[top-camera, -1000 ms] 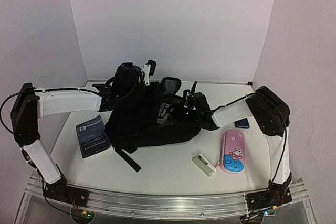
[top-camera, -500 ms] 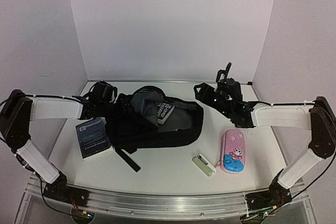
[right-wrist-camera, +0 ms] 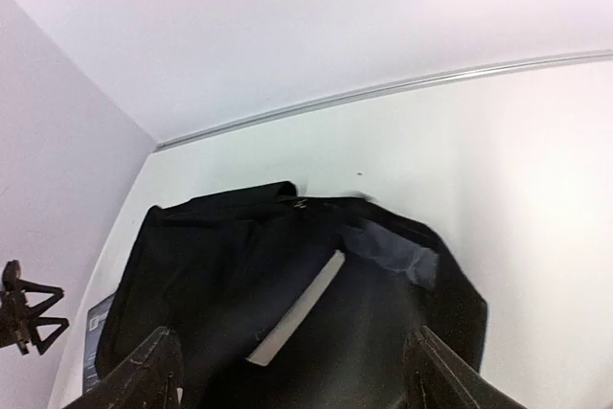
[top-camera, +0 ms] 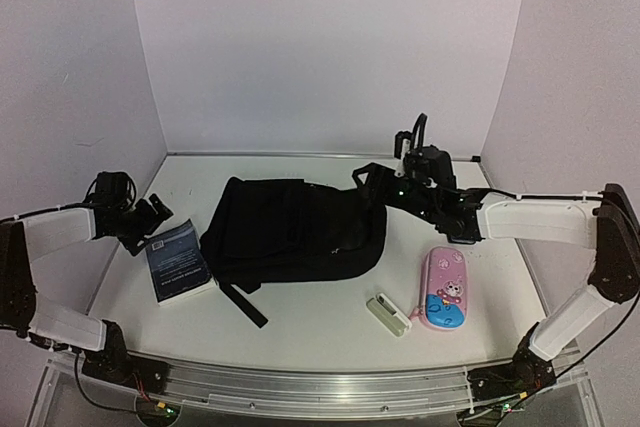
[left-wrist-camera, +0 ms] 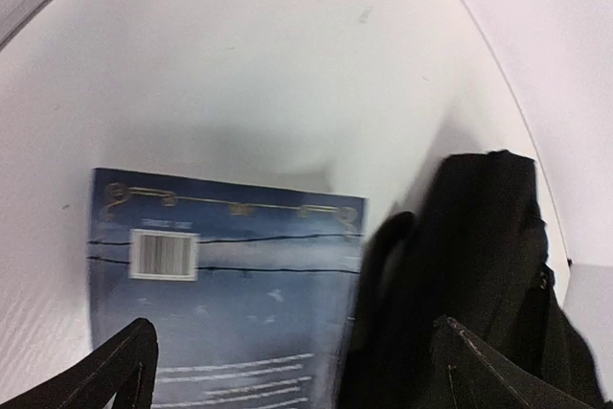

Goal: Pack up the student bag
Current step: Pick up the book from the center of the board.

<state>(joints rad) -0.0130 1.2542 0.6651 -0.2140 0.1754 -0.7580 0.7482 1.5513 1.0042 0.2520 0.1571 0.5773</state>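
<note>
The student bag (top-camera: 290,232), black and soft, lies flat in the middle of the table. In the right wrist view its mouth (right-wrist-camera: 287,275) gapes a little, showing grey lining (right-wrist-camera: 393,251) and the white page edge of a book (right-wrist-camera: 299,306) inside. My right gripper (top-camera: 368,182) hovers open just past the bag's right end, holding nothing. My left gripper (top-camera: 152,215) is open above the far corner of a blue book (top-camera: 178,259), left of the bag. In the left wrist view the blue book (left-wrist-camera: 220,275) lies below my spread fingers (left-wrist-camera: 115,371), with the bag (left-wrist-camera: 479,265) on the right.
A pink cartoon pencil case (top-camera: 445,287) lies at the right front, with a small white and green object (top-camera: 388,314) beside it. White walls close in the table at the back and on both sides.
Both grippers have let go of the bag and drawn apart, left arm leftward over the blue book, right arm back to the right. The bag has slumped flat.
</note>
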